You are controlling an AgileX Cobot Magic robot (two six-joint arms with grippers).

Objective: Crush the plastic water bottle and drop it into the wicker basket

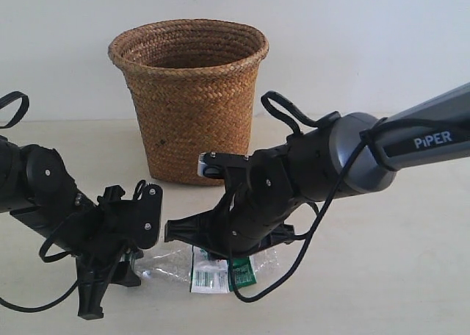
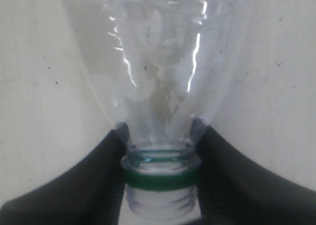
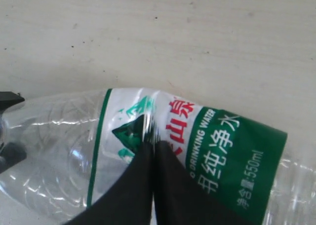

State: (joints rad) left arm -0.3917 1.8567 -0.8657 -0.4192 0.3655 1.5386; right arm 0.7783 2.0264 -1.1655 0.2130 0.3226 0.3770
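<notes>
The plastic water bottle (image 1: 209, 270) lies on its side on the table, in front of the wicker basket (image 1: 192, 100), which stands upright at the back. My left gripper (image 1: 134, 260) is shut on the bottle's neck. In the left wrist view, its black fingers (image 2: 94, 185) press both sides of the neck at the green ring (image 2: 160, 178) of the bottle (image 2: 158, 62). My right gripper (image 1: 229, 256) comes down on the labelled middle. Its fingers (image 3: 133, 185) are squeezed together at the tips (image 3: 150, 143), pinching the creased white-and-green label (image 3: 222, 151).
The pale tabletop (image 1: 382, 276) runs back to a white wall behind the basket. The right arm, marked PiPER (image 1: 433, 138), reaches in from the right, and loose black cables (image 1: 294, 272) hang near the bottle.
</notes>
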